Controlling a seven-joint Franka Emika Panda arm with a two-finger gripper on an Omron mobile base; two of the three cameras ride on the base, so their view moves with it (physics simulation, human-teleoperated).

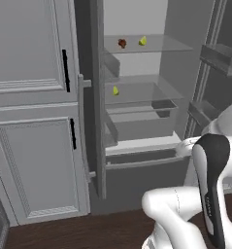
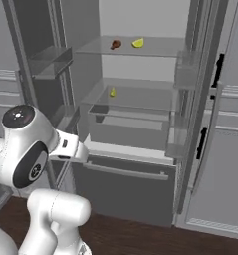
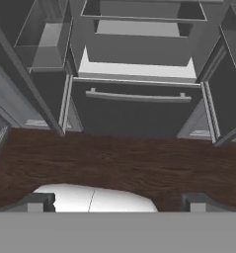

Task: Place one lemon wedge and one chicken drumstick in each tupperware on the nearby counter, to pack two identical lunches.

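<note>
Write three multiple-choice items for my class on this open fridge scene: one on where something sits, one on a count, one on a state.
1. Where does the brown drumstick lie?
A. on the top glass shelf, beside a lemon wedge
B. in the bottom drawer
C. on the wooden floor

2. How many yellow lemon wedges can be seen in the fridge?
A. one
B. two
C. four

3. How does the gripper stand?
A. shut on a lemon wedge
B. shut on nothing
C. open and holding nothing

Key:
1 A: the drumstick rests on the top shelf next to the upper lemon wedge.
2 B: one wedge is on the top shelf, the lower lemon wedge on the shelf beneath.
3 C: in the hand view the finger tips stand far apart with only the robot's own base and floor between them.
</note>
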